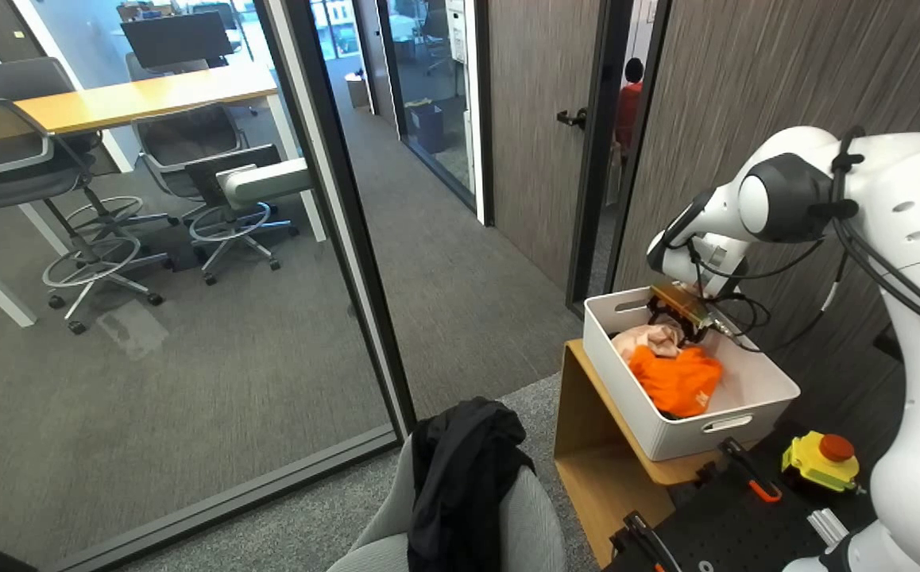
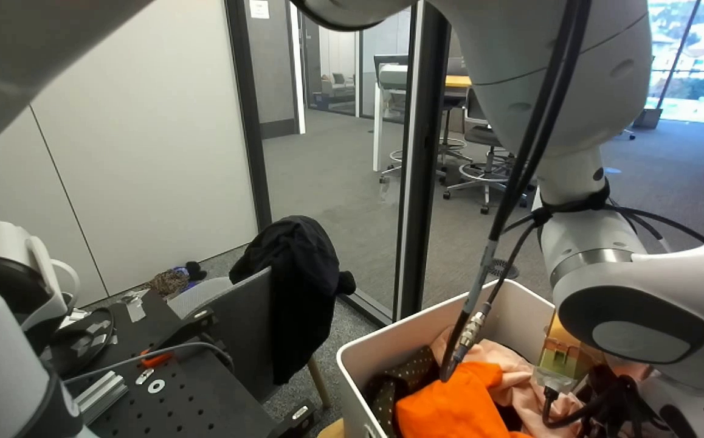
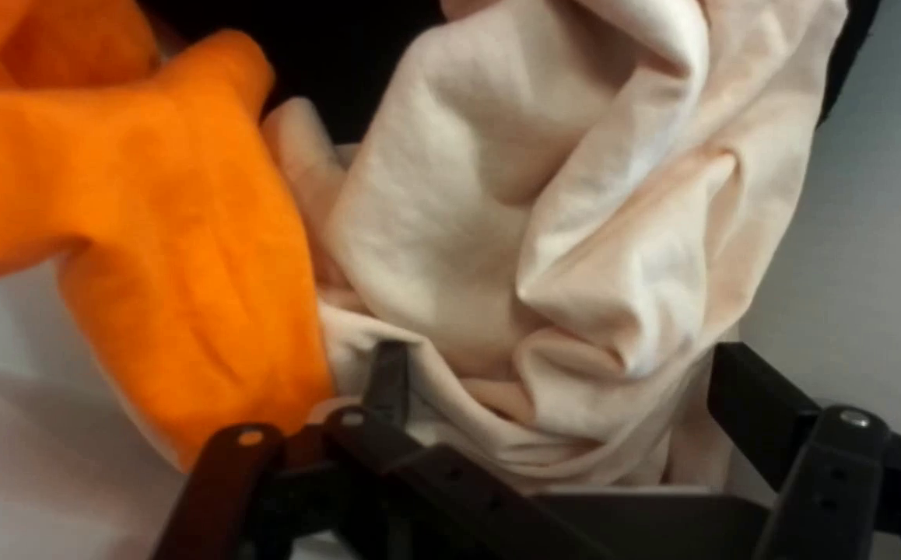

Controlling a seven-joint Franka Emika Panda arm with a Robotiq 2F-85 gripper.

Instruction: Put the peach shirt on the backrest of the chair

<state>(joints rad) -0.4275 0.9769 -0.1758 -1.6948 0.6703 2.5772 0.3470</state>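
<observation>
Currently the black two-fingered hand (image 3: 562,365) sits inside a white rectangular bin (image 1: 686,439), its fingers spread wide on either side of folds of the crumpled peach cloth shirt (image 3: 443,225), gripping nothing. In the bin, a bright orange cloth garment (image 1: 673,383) lies against the shirt, with a dark, pale-dotted cloth (image 2: 410,371) beside it. The bin stands on a light wooden table (image 1: 678,470). Nearby, a black cloth garment (image 1: 468,469) hangs over the backrest (image 1: 535,516) of a grey upholstered chair (image 1: 384,554).

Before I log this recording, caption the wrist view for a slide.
Open gripper at the crumpled peach shirt, with orange cloth alongside in the white bin.
</observation>
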